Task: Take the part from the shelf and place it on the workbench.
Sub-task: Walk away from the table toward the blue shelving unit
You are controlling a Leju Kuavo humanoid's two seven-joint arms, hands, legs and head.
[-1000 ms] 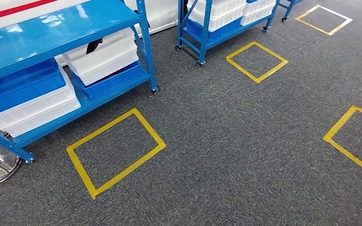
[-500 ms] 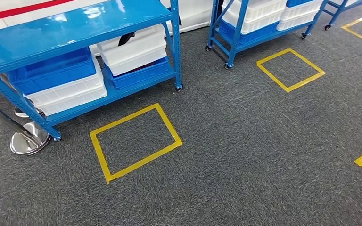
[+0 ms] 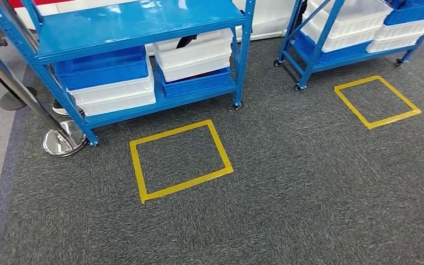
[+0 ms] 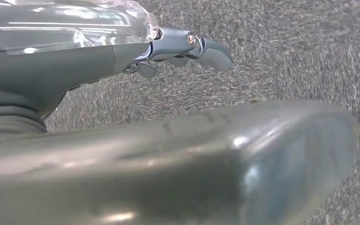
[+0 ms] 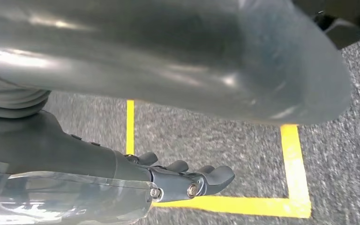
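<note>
Both the left hand point(image 4: 178, 47) and right hand point(image 5: 183, 178) hang empty, fingers loosely apart; the robot should square up inside the yellow square point(image 3: 179, 160) before the shelf point(image 3: 138, 25).

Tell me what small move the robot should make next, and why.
Probably step forward toward the near blue shelf, stopping at the yellow tape square before it. The left hand and right hand hang over carpet holding nothing, and the bins sit beyond reach.

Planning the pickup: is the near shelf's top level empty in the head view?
Yes, the near shelf's top level shows bare blue; the bins sit on the level below.
</note>
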